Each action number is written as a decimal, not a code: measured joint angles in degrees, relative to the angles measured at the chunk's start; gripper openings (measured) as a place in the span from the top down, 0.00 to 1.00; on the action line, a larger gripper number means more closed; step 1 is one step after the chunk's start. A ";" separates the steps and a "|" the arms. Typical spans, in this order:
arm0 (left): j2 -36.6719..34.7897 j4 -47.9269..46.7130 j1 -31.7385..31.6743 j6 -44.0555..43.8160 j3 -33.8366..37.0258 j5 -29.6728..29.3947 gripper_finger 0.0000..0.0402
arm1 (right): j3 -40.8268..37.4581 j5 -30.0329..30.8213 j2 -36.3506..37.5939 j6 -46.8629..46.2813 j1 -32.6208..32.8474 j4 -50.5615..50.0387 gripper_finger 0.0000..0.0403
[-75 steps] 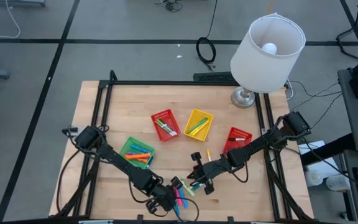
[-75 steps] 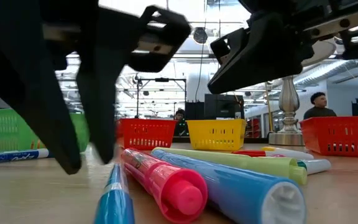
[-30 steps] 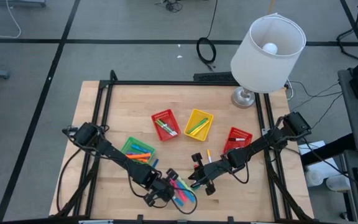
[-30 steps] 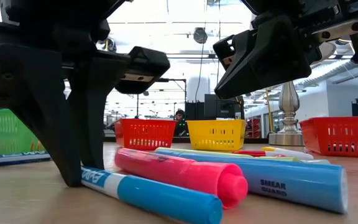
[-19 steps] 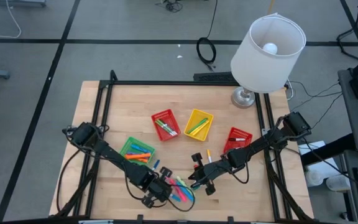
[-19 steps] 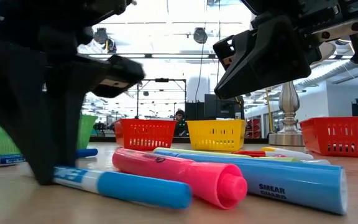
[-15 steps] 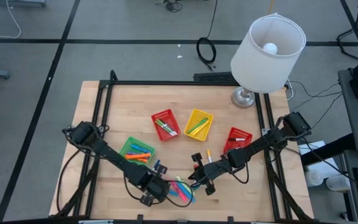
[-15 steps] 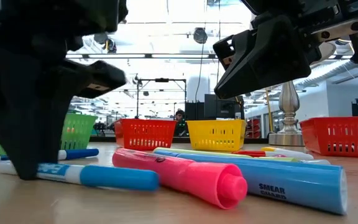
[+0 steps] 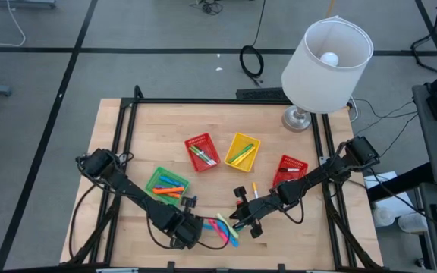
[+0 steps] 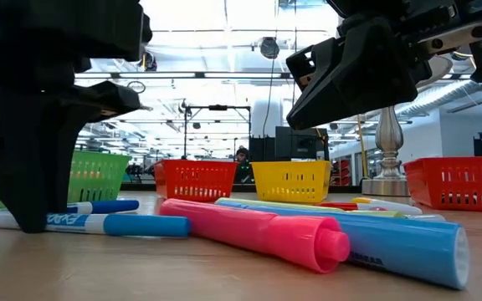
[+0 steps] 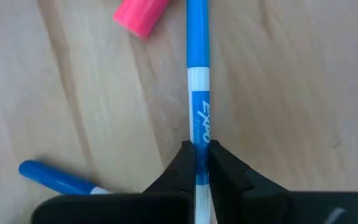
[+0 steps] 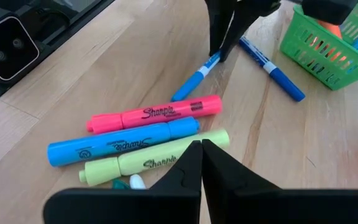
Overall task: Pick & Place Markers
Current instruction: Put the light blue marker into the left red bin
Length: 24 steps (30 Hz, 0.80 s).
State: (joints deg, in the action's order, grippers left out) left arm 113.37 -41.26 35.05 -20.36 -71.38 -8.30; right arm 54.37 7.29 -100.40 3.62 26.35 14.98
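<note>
The left gripper (image 11: 197, 155) pinched a thin blue-and-white marker (image 11: 198, 93) lying flat on the table (image 9: 146, 129) just beside a pink highlighter (image 10: 258, 230), gripping the white barrel near one end of a light, stiff, likely slippery pen, while the right gripper (image 12: 201, 152) hovered pressed together nearby.

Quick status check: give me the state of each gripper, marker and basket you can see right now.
Left gripper: shut on the blue Expo marker, marker lying on the table.
Right gripper: shut, empty, above the highlighters.
Pink highlighter: lying loose, capped.
Blue highlighter: lying loose.
Yellow-green highlighter: lying loose.
Second blue marker: loose beside the green basket.
Green basket: holds markers.
</note>
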 joint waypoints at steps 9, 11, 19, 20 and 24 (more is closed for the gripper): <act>-2.55 -3.62 -0.15 -5.21 0.31 -5.52 0.97 | 0.00 -0.02 0.00 -0.82 0.01 0.02 1.00; -2.85 -3.65 -0.15 -5.64 0.19 -5.75 0.97 | 0.00 -0.02 -0.01 -1.42 0.01 0.00 1.00; -2.72 -3.42 -0.20 -6.83 0.21 -6.46 0.98 | 0.00 -0.02 -0.02 -1.45 0.02 0.00 1.00; -2.72 -3.38 -0.18 -6.80 0.21 -6.62 0.97 | 0.00 -0.02 -0.02 -1.44 0.00 0.00 1.00; -2.72 -3.24 -0.17 -5.96 0.18 -6.71 0.97 | 0.00 -0.01 -0.01 -1.44 0.00 0.18 1.00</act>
State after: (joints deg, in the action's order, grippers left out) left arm 110.65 -44.50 34.87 -26.32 -71.20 -15.01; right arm 54.37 7.28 -100.41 2.17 26.35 15.17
